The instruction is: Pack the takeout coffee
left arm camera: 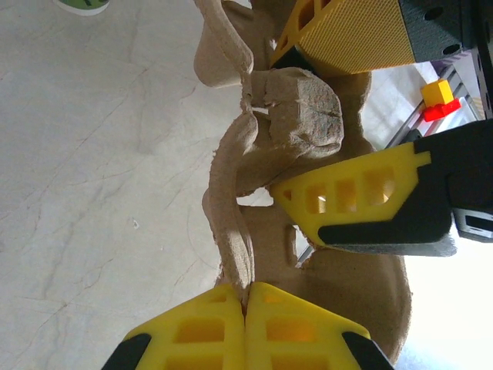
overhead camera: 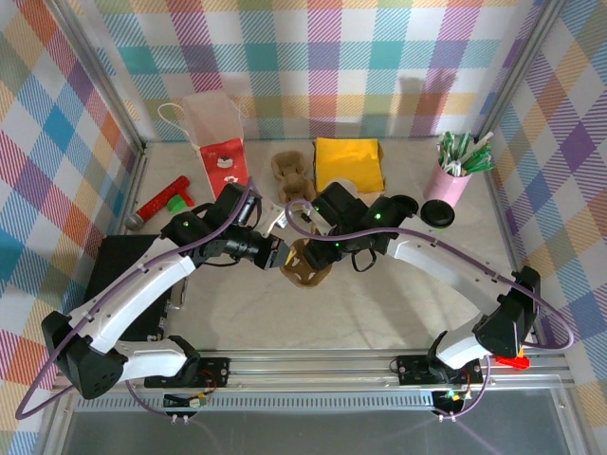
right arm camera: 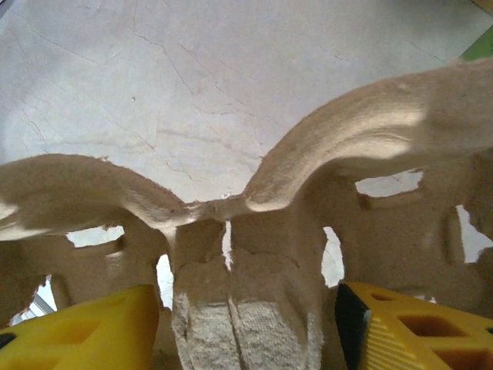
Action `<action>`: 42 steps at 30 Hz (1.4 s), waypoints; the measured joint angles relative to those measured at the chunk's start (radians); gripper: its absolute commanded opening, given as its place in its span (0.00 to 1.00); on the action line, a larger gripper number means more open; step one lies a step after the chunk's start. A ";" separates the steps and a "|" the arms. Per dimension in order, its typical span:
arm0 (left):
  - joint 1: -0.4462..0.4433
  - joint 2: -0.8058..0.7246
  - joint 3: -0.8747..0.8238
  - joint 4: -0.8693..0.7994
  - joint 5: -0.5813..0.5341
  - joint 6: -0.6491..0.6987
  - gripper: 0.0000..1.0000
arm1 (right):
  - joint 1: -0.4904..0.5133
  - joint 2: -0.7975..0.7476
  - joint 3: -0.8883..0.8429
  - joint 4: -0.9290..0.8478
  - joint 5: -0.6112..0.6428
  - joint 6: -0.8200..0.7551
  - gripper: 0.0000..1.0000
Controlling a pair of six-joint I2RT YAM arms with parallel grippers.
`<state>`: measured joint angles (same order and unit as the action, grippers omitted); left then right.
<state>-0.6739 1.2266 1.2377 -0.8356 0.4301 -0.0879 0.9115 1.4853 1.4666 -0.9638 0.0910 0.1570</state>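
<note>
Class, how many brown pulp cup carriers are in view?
2. One carrier is mid-table, pinched by the left gripper, with the right gripper straddling it. The other carrier lies at the back, beside the yellow cloth. More may be hidden.

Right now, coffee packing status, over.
Left gripper shut on rim of brown pulp cup carrier. Right gripper open astride its centre post. Black-lidded paper cup untouched beside pink tub.

Pulp carrier (overhead camera: pixel 305 268): brown, centre
Paper bag (overhead camera: pixel 216 142): white and red, back left
Yellow cloth (overhead camera: pixel 349 163): back centre
Pink cup (overhead camera: pixel 448 186): back right (holds green-white sticks)
</note>
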 measured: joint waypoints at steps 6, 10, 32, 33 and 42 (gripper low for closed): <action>0.000 0.000 -0.012 0.005 0.012 0.000 0.00 | 0.000 0.000 0.000 0.005 0.007 0.000 0.62; 0.000 0.000 -0.013 0.008 0.018 0.000 0.00 | 0.000 0.000 0.000 0.006 0.007 0.005 0.55; 0.000 0.002 -0.013 0.027 0.014 -0.002 0.00 | 0.005 0.000 -0.016 0.020 0.030 0.014 0.42; 0.000 0.002 -0.013 0.027 0.014 -0.002 0.00 | 0.005 0.000 -0.016 0.020 0.030 0.014 0.41; 0.000 -0.003 -0.010 0.030 -0.032 -0.030 0.46 | 0.005 -0.012 -0.040 0.029 0.047 0.014 0.35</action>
<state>-0.6743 1.2232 1.2274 -0.8059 0.3981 -0.1181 0.9161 1.4731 1.4265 -0.9344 0.1375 0.1707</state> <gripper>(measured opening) 0.390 0.361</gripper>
